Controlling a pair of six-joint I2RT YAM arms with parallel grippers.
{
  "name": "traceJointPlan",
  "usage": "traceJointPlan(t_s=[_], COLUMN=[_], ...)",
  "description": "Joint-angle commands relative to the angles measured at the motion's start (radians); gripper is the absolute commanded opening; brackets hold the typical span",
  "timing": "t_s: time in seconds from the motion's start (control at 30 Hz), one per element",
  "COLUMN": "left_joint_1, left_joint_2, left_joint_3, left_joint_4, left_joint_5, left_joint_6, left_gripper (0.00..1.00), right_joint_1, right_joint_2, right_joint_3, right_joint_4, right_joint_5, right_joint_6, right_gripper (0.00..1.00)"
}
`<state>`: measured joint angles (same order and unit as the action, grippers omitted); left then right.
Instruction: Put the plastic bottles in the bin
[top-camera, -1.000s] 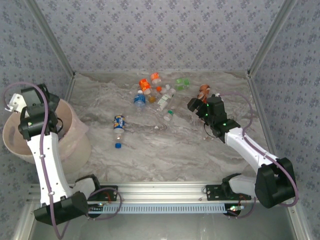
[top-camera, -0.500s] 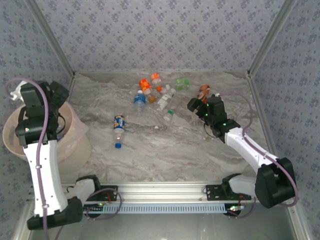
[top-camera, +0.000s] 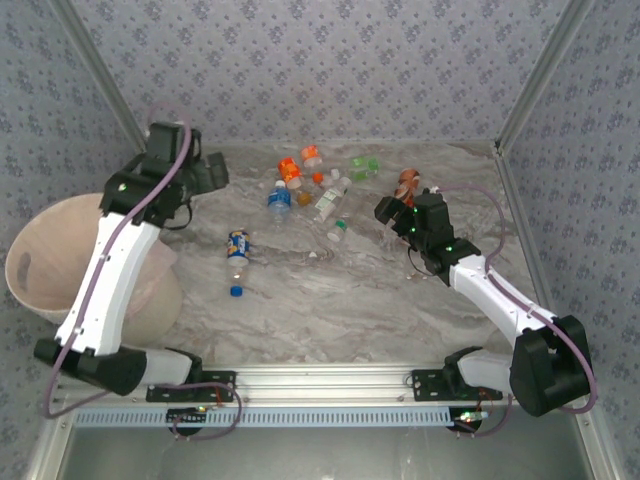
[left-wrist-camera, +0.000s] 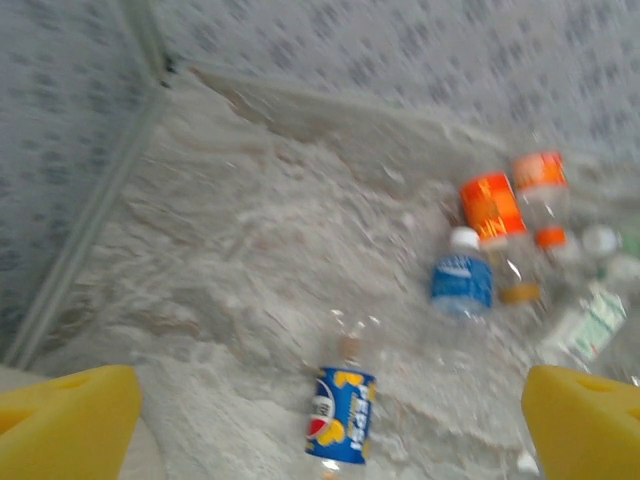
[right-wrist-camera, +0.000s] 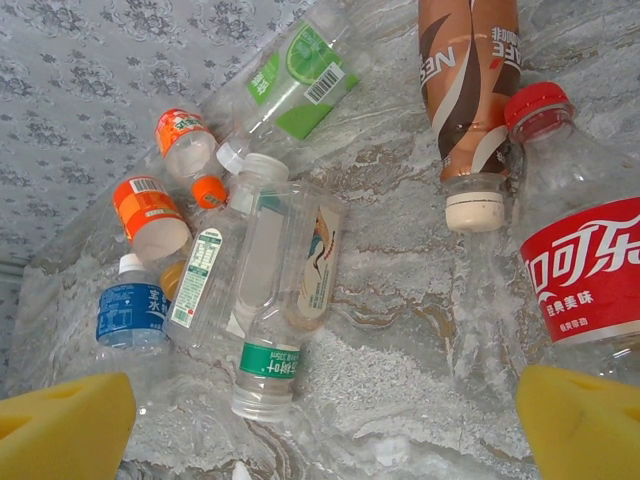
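My left pincer (left-wrist-camera: 325, 420) and right pincer (right-wrist-camera: 320, 422) both gape wide, empty. The plastic bottles (top-camera: 279, 198) cluster on the far table (top-camera: 330, 310); one Pepsi bottle (top-camera: 237, 250) lies apart. One bin (top-camera: 50, 235) sits left.

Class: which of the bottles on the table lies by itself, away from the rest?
The bottle with the blue Pepsi label: it lies alone, nearer the bin, while the other bottles lie grouped farther back.

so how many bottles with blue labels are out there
2. The Pepsi bottle lies alone mid-table, apart from the far pile; the white-capped blue-label bottle sits at that pile's left edge. Some labels may face down.
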<state>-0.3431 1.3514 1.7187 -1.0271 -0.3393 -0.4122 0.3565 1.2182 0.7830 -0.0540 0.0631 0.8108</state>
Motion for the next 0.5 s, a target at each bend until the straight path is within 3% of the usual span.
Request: traceJointPlan(t_s=[0.0,0.1,0.27,0.47], left_joint_1=[-0.008,-0.008,0.018,0.032], left_joint_2=[0.029,0.059,0.136,0.292], left_joint_3=[0.01,-0.027,-0.105,-0.088], left_joint_4=[-0.027,-0.004,0.058,-0.011], left_joint_5=[0.125,0.151,0.341,0.331], left_joint_6=[0.049,0.038,0.036,-0.014], left_gripper=[0.98,0.98,0.98,0.98], right_joint_1=[-0.022,-0.054,-0.061,-0.062], right_joint_2=[-0.01,0.013,0.023,0.032], right_joint_3=[0.017,0.052,0.066,0.072], right_joint_4=[-0.047,-0.103,-0.121,-0.129], right_joint_5=[-0.033,-0.09,-0.094,-0.098], right_joint_6=[-0.076,-0.093,-0.112,-0.117], right_gripper=[1.0,1.0,1.0,1.0])
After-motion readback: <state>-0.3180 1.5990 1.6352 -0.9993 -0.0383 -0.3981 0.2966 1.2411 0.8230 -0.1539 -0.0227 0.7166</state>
